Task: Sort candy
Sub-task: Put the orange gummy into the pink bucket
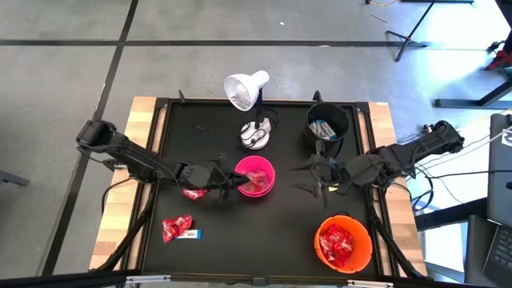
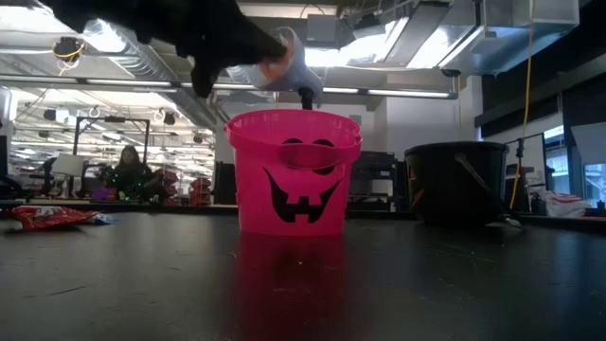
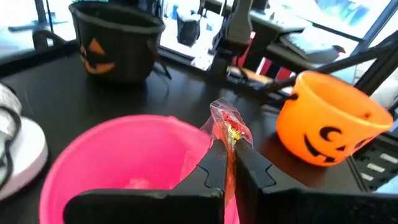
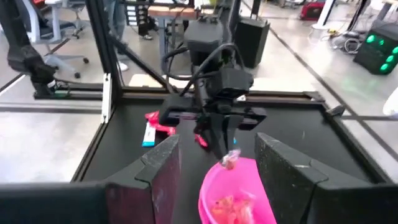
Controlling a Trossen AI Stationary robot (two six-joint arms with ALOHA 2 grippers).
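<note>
Your left gripper (image 3: 231, 163) is closed on a red candy packet (image 3: 231, 127), holding it just above the rim of the pink bucket (image 1: 256, 176). Your right gripper (image 1: 314, 177) waits open over the bench (image 1: 280, 224), between the black bucket (image 1: 328, 124) and the orange bucket (image 1: 344, 244). More red candy packets (image 1: 176, 228) lie on the bench near the left arm.

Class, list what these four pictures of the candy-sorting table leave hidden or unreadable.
- Pink bucket contents: low view, wall hides them.
- Black bucket contents: high view, too small to identify.
- Wrapper print on the candy in the left gripper: left wrist view, blurred.
- Orange bucket interior: left wrist view, rim hides it.
</note>
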